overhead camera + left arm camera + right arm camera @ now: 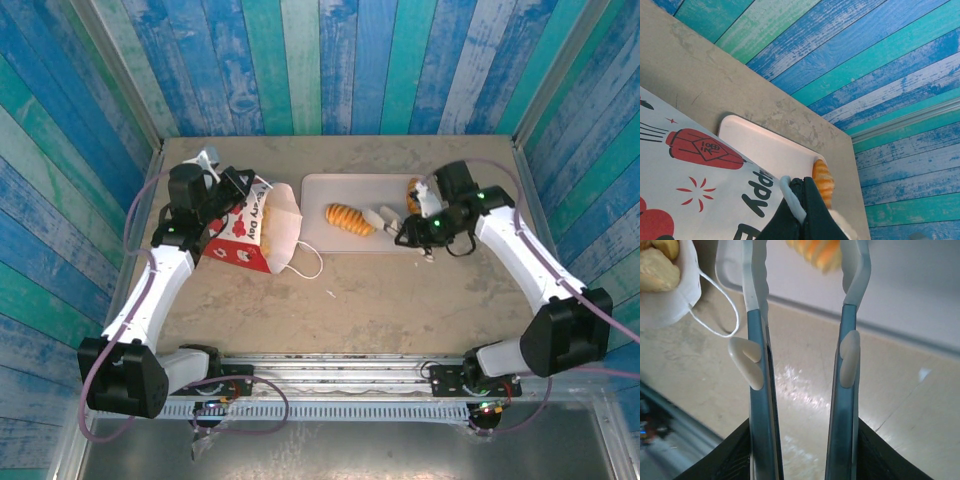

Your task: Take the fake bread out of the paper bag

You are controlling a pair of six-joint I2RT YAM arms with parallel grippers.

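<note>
Red-and-white paper bag (pixel 248 232) lying on its side, mouth facing right, pale bread pieces (pixel 657 267) inside. Two striped orange pastries lie on the tray.

Pale pink tray (pixel 330 243) lies flat on the tan table (pixel 380 310), seemingly mid-back.

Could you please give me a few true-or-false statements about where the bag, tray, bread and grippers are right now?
1. The paper bag lies left of the pink tray. True.
2. A striped croissant lies on the tray. True.
3. The right gripper is inside the bag. False: it is over the tray, beside a croissant.
4. The left gripper is wide open. False: it is shut on the bag's cord handle.
5. The bag is empty. False: pale bread shows in its mouth.
</note>
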